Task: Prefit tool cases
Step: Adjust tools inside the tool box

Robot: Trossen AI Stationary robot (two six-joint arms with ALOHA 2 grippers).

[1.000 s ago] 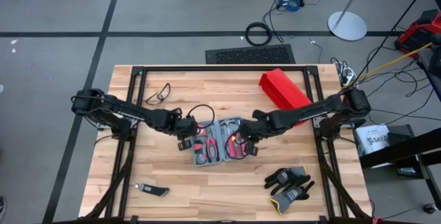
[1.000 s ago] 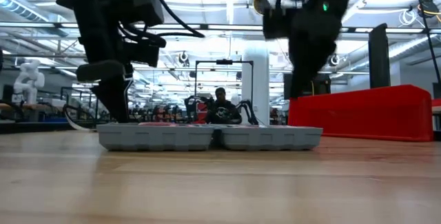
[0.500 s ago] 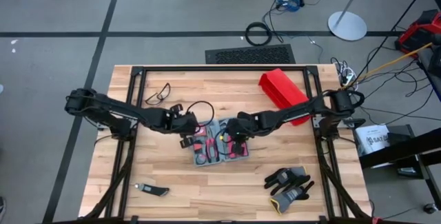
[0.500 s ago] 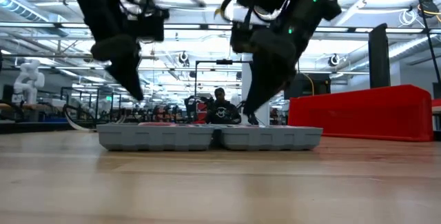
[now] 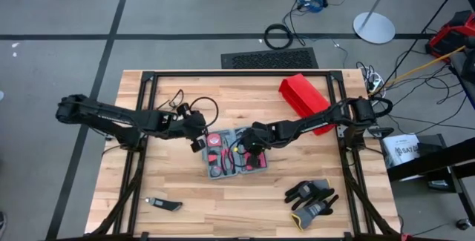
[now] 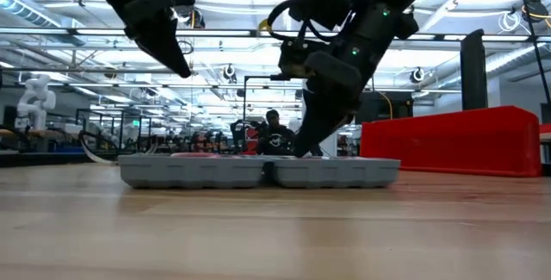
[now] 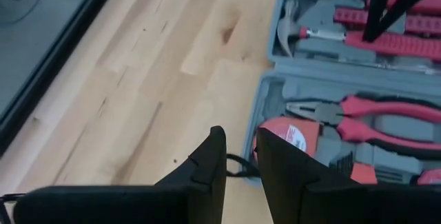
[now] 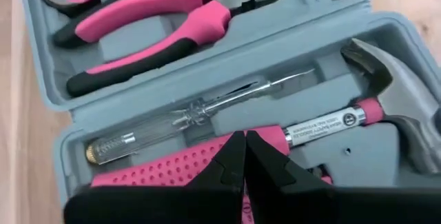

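The grey tool case (image 5: pixel 236 152) lies open and flat on the table, both halves up (image 6: pixel 258 170). It holds pink-handled pliers (image 8: pixel 151 17), a clear screwdriver (image 8: pixel 200 107), a hammer (image 8: pixel 372 79) and a red tape measure (image 7: pixel 286 138). My right gripper (image 5: pixel 249 149) is shut, its tips down in the case (image 8: pixel 244 145). My left gripper (image 5: pixel 197 140) hangs above the table by the case's left edge (image 6: pixel 176 52). Its fingers (image 7: pixel 239 156) are a narrow gap apart, and nothing is between them. My right gripper presses its shut fingertips (image 8: pixel 234 156) on the hammer's pink ribbed grip (image 8: pixel 179 165), coming from above and slanting from the table's right side. The hammer lies in its slot in the case. My left gripper touches nothing.
A red bin (image 5: pixel 304 96) stands on the far right of the table. Black gloves (image 5: pixel 312 196) lie at the near right, a utility knife (image 5: pixel 163 205) at the near left, and safety glasses (image 5: pixel 171 100) with a black frame (image 5: pixel 211 115) at the far left. A person (image 6: pixel 274 133) sits far behind.
My left gripper has risen from the case's left edge. My right gripper has moved left over the case and come down onto the tools inside. The case has stayed in place.
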